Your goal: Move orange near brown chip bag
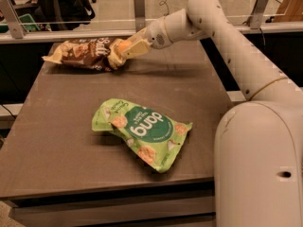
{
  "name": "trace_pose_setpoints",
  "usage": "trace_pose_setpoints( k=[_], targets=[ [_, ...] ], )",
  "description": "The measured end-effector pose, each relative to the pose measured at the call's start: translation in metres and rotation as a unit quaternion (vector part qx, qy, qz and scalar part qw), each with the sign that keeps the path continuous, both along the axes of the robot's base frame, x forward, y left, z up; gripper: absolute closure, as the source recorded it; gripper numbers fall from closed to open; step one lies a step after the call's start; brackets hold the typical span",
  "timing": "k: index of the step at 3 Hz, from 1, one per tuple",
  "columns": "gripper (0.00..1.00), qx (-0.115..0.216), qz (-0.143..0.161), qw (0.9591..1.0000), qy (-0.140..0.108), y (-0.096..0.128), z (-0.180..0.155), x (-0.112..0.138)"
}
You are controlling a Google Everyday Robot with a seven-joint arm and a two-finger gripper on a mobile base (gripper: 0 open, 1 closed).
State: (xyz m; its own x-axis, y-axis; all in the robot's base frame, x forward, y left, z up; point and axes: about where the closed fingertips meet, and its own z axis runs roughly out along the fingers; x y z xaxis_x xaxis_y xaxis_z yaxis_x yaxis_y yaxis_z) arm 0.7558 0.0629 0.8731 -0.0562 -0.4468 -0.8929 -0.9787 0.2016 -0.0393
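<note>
One orange (pixel 124 46) sits pinched in your gripper (pixel 120 54), right by the brown chip bag (pixel 83 55), presumably so it drops close.

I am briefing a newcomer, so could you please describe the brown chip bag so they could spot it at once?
On the dark table, look to the far left corner in the camera view. The brown chip bag lies there, with the tool holding the orange at its right end. Unlike the bright green bag nearer the front, it is dark brown with cream ends.
</note>
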Motion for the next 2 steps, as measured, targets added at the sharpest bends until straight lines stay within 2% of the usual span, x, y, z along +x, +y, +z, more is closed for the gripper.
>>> trace_pose_setpoints(
  k=[1, 2],
  targets=[
    [1.00, 0.004, 0.025, 0.9997, 0.003, 0.031, -0.005, -0.008],
    [1.00, -0.006, 0.034, 0.9994, 0.010, 0.037, -0.015, -0.018]
  ],
)
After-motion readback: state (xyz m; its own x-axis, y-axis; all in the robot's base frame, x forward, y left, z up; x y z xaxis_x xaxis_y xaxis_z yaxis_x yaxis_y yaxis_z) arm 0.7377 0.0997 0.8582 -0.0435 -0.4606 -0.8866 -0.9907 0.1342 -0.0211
